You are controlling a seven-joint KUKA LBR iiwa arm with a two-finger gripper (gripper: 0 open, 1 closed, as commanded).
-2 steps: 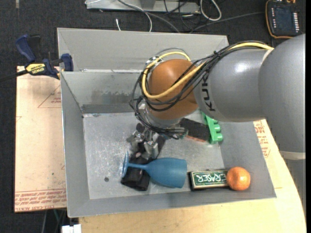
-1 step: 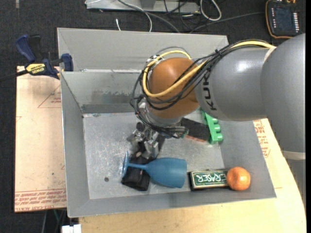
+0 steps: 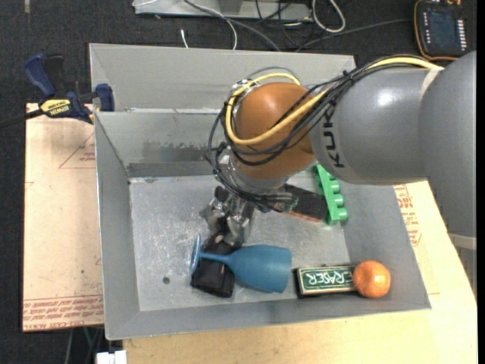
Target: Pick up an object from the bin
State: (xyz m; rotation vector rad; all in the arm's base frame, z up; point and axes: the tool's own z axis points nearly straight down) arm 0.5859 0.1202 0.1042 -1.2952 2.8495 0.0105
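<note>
My gripper (image 3: 226,230) hangs low in the middle of the bin, just above a blue cup (image 3: 254,268) that lies on its side with its handle toward the left. A small black block (image 3: 213,278) lies against the cup's lower left, right below the fingertips. The fingers stand close together, and nothing shows between them.
A green toothed plastic piece (image 3: 330,194) leans at the right side, with a dark flat item (image 3: 303,203) beside it. A black eraser box (image 3: 324,280) and an orange ball (image 3: 371,279) lie along the front right. The arm with its orange dome covers the bin's centre back.
</note>
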